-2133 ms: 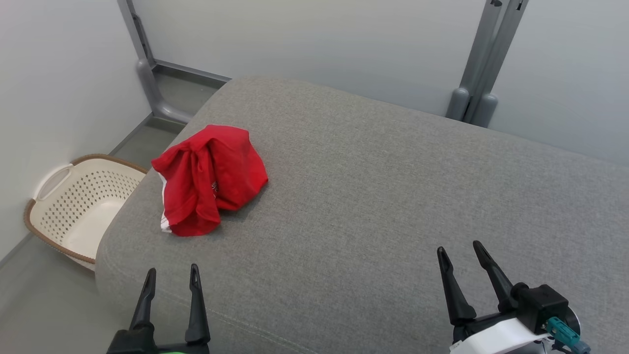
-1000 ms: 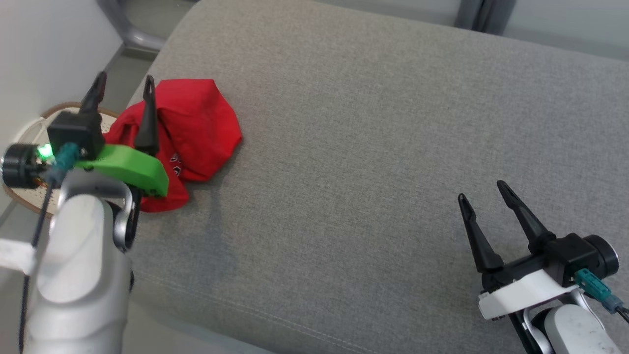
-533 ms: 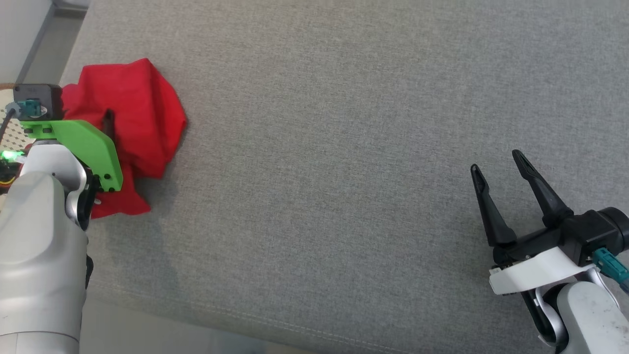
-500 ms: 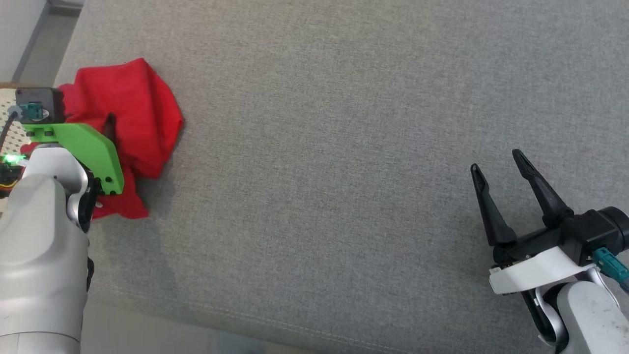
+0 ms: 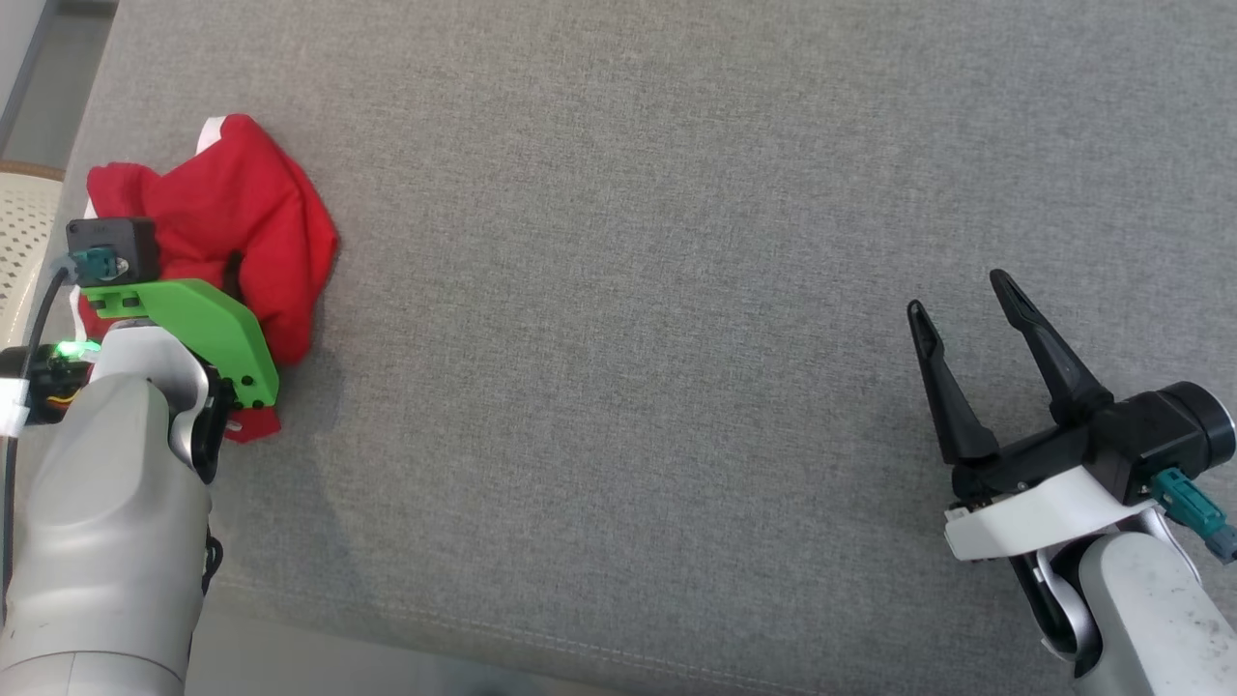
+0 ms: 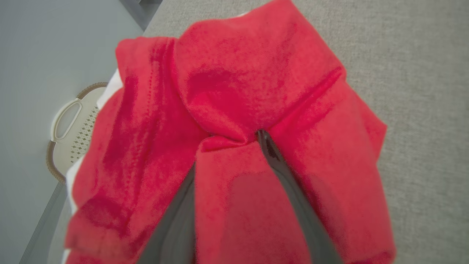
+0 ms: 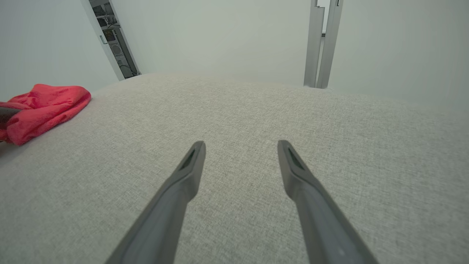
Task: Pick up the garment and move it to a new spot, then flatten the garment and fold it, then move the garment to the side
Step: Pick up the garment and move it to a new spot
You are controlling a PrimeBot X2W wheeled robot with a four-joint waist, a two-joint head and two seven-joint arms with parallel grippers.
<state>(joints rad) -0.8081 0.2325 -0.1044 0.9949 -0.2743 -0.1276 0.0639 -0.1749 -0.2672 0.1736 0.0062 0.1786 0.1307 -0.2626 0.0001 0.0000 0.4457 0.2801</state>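
The left gripper [image 6: 227,148] was sunk into the red garment [image 5: 242,208], with cloth bunched between its fingers; whether it had clamped could not be told. The garment lay crumpled at the grey cushion's [image 5: 628,290] left edge. The right gripper [image 5: 955,293] hung spread and empty, well apart.

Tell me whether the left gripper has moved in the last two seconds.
Yes. From the grey cushion's front edge, the left gripper went forward to the red garment near the cushion's left edge; its fingers now press into the cloth.
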